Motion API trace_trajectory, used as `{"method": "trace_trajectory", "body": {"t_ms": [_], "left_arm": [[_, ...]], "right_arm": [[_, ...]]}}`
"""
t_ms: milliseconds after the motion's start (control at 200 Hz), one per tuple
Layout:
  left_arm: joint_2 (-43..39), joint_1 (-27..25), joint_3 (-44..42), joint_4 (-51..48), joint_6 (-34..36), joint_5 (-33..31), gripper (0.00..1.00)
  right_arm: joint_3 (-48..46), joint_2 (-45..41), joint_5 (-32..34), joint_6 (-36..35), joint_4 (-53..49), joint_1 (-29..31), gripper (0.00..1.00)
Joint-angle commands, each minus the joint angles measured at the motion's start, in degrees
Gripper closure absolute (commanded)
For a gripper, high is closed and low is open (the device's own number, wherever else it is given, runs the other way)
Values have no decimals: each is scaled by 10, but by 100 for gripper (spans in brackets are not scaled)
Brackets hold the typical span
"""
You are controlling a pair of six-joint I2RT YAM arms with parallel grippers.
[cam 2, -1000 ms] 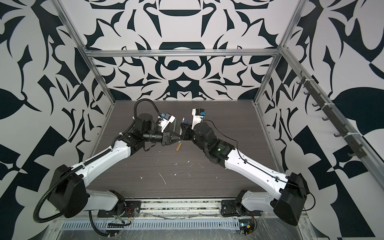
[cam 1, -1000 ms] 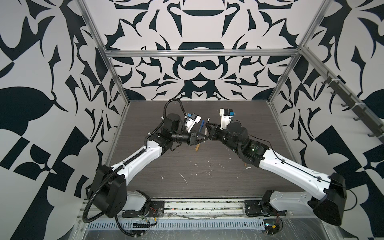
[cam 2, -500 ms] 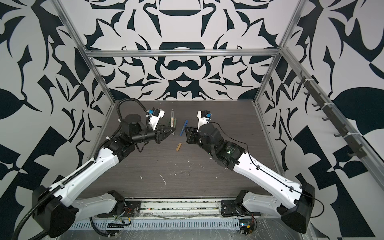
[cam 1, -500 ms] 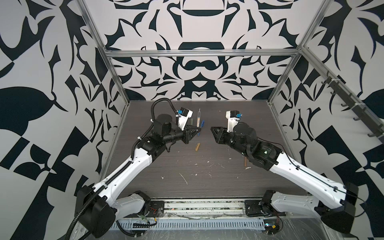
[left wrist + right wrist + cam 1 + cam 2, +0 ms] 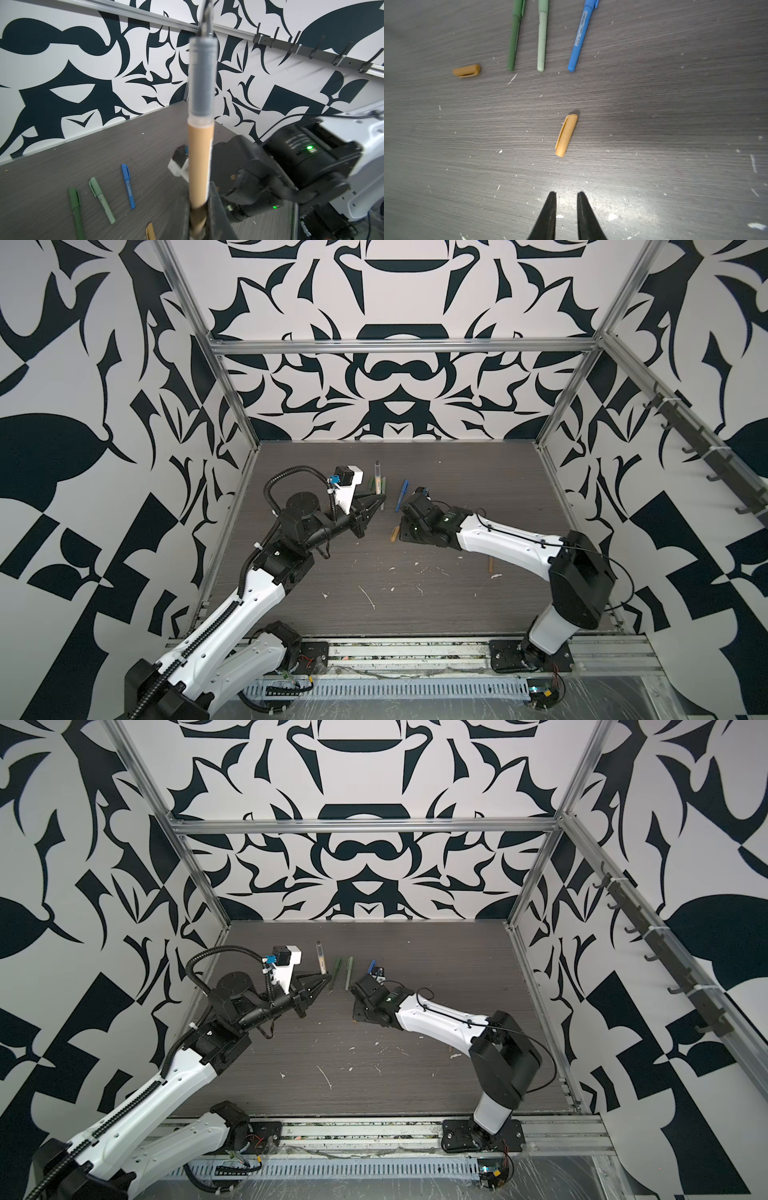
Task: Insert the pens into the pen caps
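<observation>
Left end effector (image 5: 200, 220) holds the tan pen (image 5: 200, 162); the empty, part-open right end effector (image 5: 566, 194) should grab the tan cap (image 5: 392, 534), six o'clock of the blue pen (image 5: 401, 499).

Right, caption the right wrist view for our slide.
Open right gripper faces tan cap; dark green pen, pale green pen, blue pen beyond.

In the left wrist view the tan pen (image 5: 200, 162) is close and blurred; its dark tip runs off the picture's edge and its rear end is buried in the left pincer (image 5: 203, 209). The tan cap (image 5: 150, 231) and dark green pen (image 5: 75, 209) are cut off by an edge. The right wrist view shows only the tips of the right pincer (image 5: 566, 194), and crops the pale green pen (image 5: 542, 37) and blue pen (image 5: 580, 37)
</observation>
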Motion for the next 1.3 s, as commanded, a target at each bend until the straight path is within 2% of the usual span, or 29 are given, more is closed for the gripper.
{"method": "trace_trajectory", "body": {"t_ms": [0,180,300,490,960,1295], "left_arm": [[-11,-1,-11,55,-14,39,93],[-13,0,-8,53,-17,44,94],[-15,0,-6,47,-16,44,93],[-11,0,-2,46,-24,56,93],[-6,0,1,43,-26,61,93],[0,0,5,37,-24,63,93]], "right_arm": [[63,43,-58,13,1,-28,74],[133,131,-77,10,-29,-35,72],[162,166,-65,10,-49,-36,72],[169,179,-39,10,-59,-37,72],[175,202,-47,11,-56,-39,80],[171,209,-47,11,-53,-39,79]]}}
